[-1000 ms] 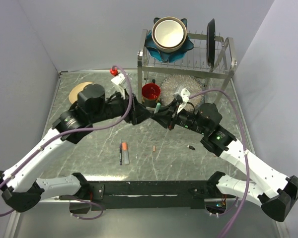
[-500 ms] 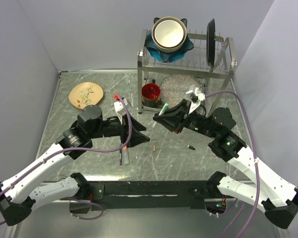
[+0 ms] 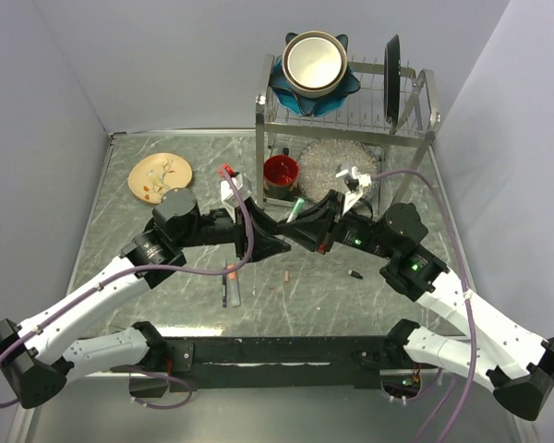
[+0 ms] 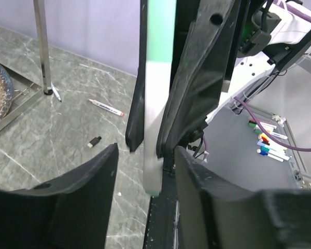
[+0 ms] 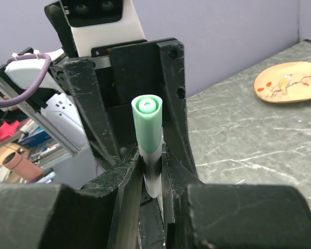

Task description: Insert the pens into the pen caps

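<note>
My right gripper is shut on a white pen with a green cap on its upper end, held above the table's middle. The pen also shows in the left wrist view. My left gripper faces it tip to tip. It is open, with the pen's lower end between its fingers and a gap on each side. Two pens lie side by side on the table, one with an orange cap. A salmon cap and a black cap lie loose.
A metal dish rack stands at the back with a bowl and a dark plate on top. A red cup and a speckled plate sit under it. A peach plate lies back left. Another pen lies near the rack.
Both arms swung apart, then came back together. In the last half second my left gripper rose and moved right to meet my right gripper, which shifted left with the pen.
</note>
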You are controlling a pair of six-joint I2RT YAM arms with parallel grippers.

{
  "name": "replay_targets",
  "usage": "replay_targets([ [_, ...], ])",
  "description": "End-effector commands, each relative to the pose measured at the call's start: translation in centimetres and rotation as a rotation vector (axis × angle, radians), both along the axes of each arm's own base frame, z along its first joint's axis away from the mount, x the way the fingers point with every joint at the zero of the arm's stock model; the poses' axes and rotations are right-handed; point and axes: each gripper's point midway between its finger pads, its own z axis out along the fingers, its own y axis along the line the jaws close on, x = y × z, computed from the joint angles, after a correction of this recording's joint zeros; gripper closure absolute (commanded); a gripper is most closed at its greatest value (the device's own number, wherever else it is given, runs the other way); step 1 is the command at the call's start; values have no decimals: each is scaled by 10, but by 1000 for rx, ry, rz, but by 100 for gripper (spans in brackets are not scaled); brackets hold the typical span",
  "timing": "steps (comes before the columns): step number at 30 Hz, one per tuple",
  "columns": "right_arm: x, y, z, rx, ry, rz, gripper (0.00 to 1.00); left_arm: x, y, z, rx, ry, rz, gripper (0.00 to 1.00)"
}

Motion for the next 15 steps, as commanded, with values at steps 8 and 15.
replay_targets([
  [8, -10, 2, 10, 92, -40, 40, 74, -17, -5, 7, -59, 5, -109, 99],
  [15, -17, -7, 22, 98, -103, 27, 40, -35, -1, 0, -83, 66, -179, 99],
])
